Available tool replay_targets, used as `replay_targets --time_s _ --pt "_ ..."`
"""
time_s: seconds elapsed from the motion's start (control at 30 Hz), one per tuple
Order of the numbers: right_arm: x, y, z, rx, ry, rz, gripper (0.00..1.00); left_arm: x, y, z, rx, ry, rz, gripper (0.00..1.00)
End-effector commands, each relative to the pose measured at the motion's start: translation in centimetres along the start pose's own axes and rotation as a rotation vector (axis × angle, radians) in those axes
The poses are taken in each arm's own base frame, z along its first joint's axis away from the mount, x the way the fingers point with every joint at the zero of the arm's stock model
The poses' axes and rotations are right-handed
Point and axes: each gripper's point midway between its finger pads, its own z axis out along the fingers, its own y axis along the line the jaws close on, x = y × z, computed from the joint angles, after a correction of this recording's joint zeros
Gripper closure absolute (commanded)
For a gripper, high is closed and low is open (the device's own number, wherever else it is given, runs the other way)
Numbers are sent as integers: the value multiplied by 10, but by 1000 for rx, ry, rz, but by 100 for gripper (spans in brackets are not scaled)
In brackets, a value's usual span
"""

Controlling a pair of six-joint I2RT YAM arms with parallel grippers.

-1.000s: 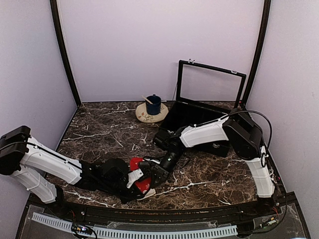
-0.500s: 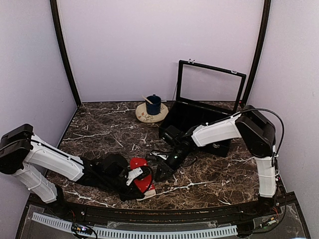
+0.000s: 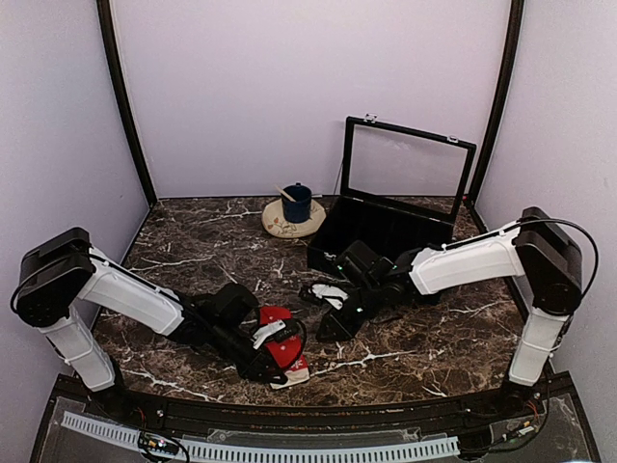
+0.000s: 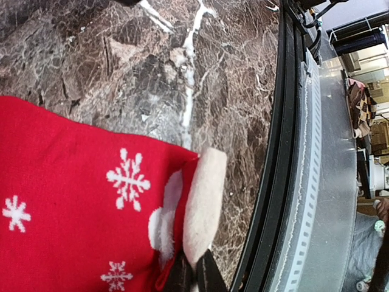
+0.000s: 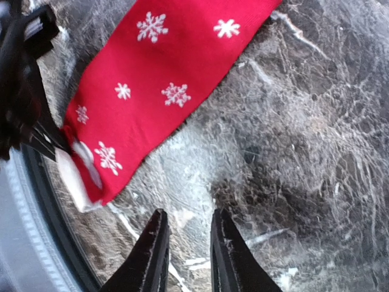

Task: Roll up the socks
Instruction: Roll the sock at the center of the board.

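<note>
red sock point(image 3: 280, 345) with white snowflakes lies on the dark marble counter point(image 3: 193, 260), close to the front edge. the left fingers point(image 4: 182, 278) are squeezed tight on its white fluffy end, the end nearest the counter's rim. the right fingers point(image 5: 155, 249) hang just over the bare counter beside the sock. they are a little apart, with nothing between them, and they do not touch the sock. far at the back stand a blue cup point(image 3: 297, 203) on a plate point(image 3: 280, 227) and a black box point(image 3: 376, 236) with its lid up.
</note>
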Motion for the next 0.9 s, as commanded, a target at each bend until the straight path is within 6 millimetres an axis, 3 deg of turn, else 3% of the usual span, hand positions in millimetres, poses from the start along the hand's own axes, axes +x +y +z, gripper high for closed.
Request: replay_targets --time_s 0.0,0.27,0.47,0.77,0.87 --pt "0 4 -3 144 -43 -156 78 27 11 0 4 107 -83 100" --pt "13 36 -4 222 -45 -373 79 25 12 1 62 138 -111 100" --pt "15 58 -3 230 -45 -494 74 27 11 2 103 160 -132 100" --pt "17 88 12 227 -25 -617 70 25 15 1 123 170 -147 100" --pt "16 101 26 220 3 -689 69 27 16 1 136 186 -154 100"
